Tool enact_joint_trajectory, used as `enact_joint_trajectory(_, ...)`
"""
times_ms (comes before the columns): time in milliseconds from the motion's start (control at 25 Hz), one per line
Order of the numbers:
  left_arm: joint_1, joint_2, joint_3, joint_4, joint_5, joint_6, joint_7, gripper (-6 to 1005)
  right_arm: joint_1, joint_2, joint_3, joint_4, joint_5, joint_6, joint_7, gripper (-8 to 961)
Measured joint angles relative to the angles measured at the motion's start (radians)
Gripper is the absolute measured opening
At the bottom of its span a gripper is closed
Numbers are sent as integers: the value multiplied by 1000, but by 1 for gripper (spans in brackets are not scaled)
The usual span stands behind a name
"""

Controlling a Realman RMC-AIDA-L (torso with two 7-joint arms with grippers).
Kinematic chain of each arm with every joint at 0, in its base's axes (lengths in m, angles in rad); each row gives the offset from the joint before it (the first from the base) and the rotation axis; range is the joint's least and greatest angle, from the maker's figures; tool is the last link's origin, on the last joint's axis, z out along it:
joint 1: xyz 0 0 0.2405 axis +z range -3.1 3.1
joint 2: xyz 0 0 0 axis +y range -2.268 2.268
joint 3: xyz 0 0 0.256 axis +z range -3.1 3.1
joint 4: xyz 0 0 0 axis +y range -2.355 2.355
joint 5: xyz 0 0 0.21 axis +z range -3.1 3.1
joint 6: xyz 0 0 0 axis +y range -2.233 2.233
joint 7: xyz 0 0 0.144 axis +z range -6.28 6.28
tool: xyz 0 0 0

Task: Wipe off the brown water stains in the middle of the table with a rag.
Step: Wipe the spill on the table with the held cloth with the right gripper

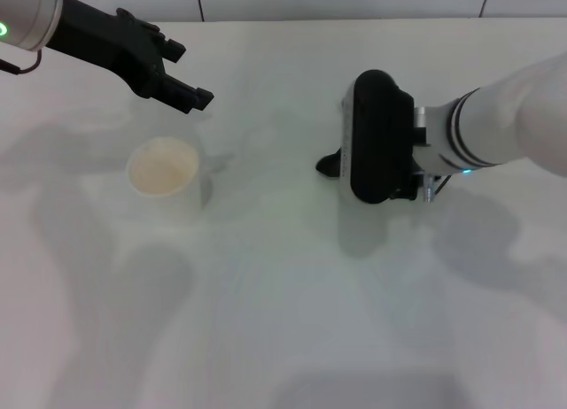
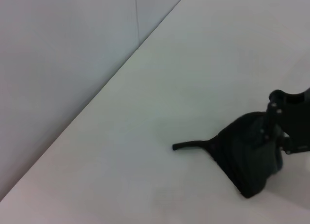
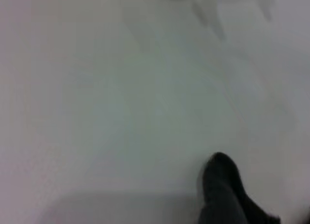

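Far left, over the far side of the table [image 1: 283, 303]: left gripper [image 1: 190, 73], black, hanging in the air with jaws apart and holding nothing. Reaches in from the far-left corner, tips aimed toward the middle.

Just nearer than that, standing upright on the tabletop: a white cup [image 1: 163, 168], open mouth up, cream-tinted inside. Apart from the left gripper, not touched by it.

Further right, near the middle of the table: a small dark bit of the rag [image 1: 330, 165], peeking out at the left edge of the right gripper and lying flat against the white surface. Seen from the left wrist as a thin dark strip trailing out along the table from the bunched black mass of the rag at the tip of that gripper.

Directly right of the bit, covering the remainder of the cloth: right gripper [image 1: 372, 143], pointed down and low over the tabletop, its white arm coming in from the right edge. Clamped on the cloth, with the black housing in the way.

Brown stains hidden from every view.
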Motion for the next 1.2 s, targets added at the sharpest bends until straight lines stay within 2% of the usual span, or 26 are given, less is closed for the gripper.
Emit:
enact_joint_trajectory(240,-2,0,0,0,0,-1,0,863,2,0,-109,-64,22,11,0,91)
enact_joint_trajectory(840,-3,0,0,6,-1,-3,-4,862,6,0,-292,-56,26,298,-7,89)
enact_joint_trajectory(960,-3,0,0,6,-2,-3,-6,862,10,0,-307,-55,28,293,-7,89)
enact_joint_trajectory(1200,-3,0,0,6,-2,-2,-7,862,8,0,-308,-62,24,169,-8,88)
